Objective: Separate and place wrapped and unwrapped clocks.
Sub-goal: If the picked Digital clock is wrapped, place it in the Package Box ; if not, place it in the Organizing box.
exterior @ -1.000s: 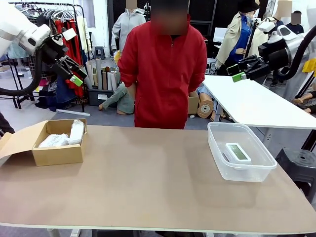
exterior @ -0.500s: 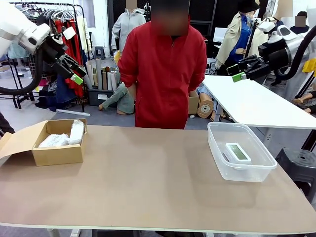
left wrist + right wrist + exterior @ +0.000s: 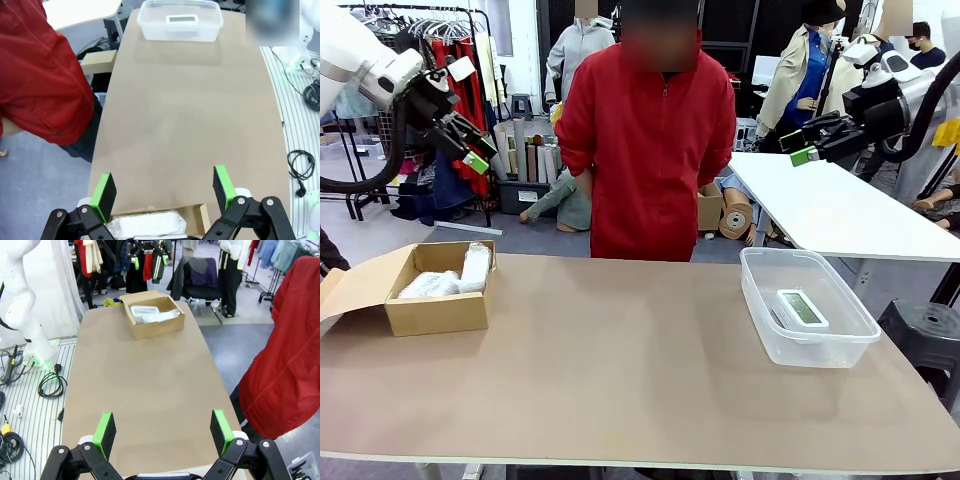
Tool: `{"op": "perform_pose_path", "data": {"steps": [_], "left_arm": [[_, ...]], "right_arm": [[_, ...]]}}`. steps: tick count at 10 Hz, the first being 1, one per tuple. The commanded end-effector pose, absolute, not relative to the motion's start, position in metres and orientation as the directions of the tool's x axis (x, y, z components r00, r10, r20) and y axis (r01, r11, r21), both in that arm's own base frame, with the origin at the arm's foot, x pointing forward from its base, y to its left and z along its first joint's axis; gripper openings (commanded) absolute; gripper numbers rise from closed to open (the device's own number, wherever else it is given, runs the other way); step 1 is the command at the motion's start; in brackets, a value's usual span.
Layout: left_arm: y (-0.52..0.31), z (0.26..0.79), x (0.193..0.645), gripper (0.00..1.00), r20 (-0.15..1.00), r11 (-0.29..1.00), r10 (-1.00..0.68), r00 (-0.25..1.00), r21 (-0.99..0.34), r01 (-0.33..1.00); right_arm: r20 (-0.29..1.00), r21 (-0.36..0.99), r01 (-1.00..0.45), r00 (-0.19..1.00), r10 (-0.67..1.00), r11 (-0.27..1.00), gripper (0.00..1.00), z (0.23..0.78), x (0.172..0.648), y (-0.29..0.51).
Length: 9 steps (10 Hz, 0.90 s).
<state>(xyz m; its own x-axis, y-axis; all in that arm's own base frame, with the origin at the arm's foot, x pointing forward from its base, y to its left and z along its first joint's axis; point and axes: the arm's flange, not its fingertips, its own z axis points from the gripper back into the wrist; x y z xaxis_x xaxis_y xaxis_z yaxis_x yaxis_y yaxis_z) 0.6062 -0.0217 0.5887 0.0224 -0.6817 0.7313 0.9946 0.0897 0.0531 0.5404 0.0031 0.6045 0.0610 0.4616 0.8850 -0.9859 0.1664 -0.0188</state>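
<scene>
Tabletop middle bare; cardboard box at left edge, clear tub right; person far side.

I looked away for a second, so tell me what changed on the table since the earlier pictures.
Nothing visibly moved. The left gripper and right gripper hang open and empty above the table; the wrapped clocks lie in the cardboard box, the white clock in the clear bin.

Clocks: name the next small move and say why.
Probably none beyond keeping both hands up. The wrapped clocks lie in the box, the bare clock in the bin; left hand and right hand are open, holding nothing.
</scene>
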Motion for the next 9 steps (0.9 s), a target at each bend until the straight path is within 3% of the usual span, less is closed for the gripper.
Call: {"op": "perform_pose_path", "data": {"steps": [1, 9], "left_arm": [[-0.0201, 0.589, 0.6056, 1.0, 0.737, 0.085, -0.675, 0.02, 0.051, 0.995], [-0.0201, 0.589, 0.6056, 1.0, 0.737, 0.085, -0.675, 0.02, 0.051, 0.995]], "right_arm": [[0.886, -0.032, -0.988, 0.043, 0.461, 0.153, 1.0, 0.6063, 0.5392, 0.0029], [0.886, -0.032, -0.988, 0.043, 0.461, 0.153, 1.0, 0.6063, 0.5392, 0.0029]]}}
